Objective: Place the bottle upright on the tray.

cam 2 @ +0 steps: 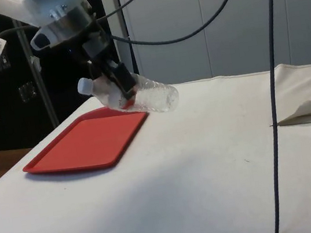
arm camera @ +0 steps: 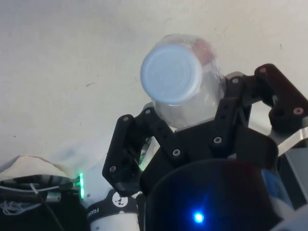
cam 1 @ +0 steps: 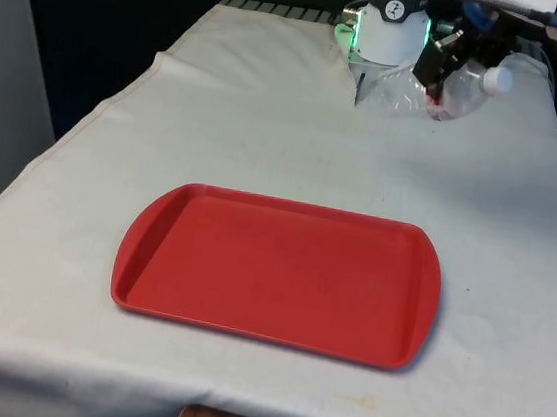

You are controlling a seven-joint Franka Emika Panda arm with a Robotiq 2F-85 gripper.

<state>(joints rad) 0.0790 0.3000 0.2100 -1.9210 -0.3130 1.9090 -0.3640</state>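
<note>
Black claw grips the clear plastic bottle aloft, tilted; next, carry it over the red plastic tray and right it.

A white-shelled robot arm ends in a black two-finger hand built from jointed links, each pivot fastened by a small silver screw. The fingers are matte black plastic with rounded ends. A green light glows on the white base. Black cables loop away from the wrist and trail downward.
</note>
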